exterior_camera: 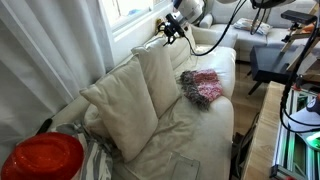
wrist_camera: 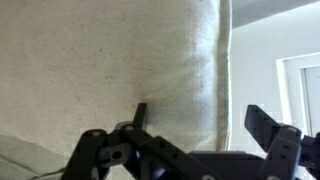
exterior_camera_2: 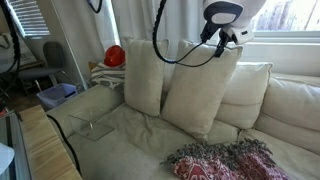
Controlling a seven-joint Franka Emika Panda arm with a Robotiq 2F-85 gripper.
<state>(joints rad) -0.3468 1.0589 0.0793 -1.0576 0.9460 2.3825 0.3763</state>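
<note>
1. The black two-finger gripper (wrist_camera: 200, 128) is hanging open, jaws spread around an edge of the cream square fabric cushion (wrist_camera: 150, 60), which is leaning on the far back of the cream upholstered sofa (exterior_camera: 205, 135).
2. If the jaws pinch only that seam, the grip could be slipping off, toppling the cushion onto the pink knitted cloth (exterior_camera: 202, 88) nearby.

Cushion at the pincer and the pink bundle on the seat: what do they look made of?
Cushion: cream woven cloth, matte, probably cotton or linen; the wrist view shows a faint woven grain and a sewn edge seam. Pink bundle: soft textile mottled pink and grey, perhaps knit or chenille; too small to tell.
</note>
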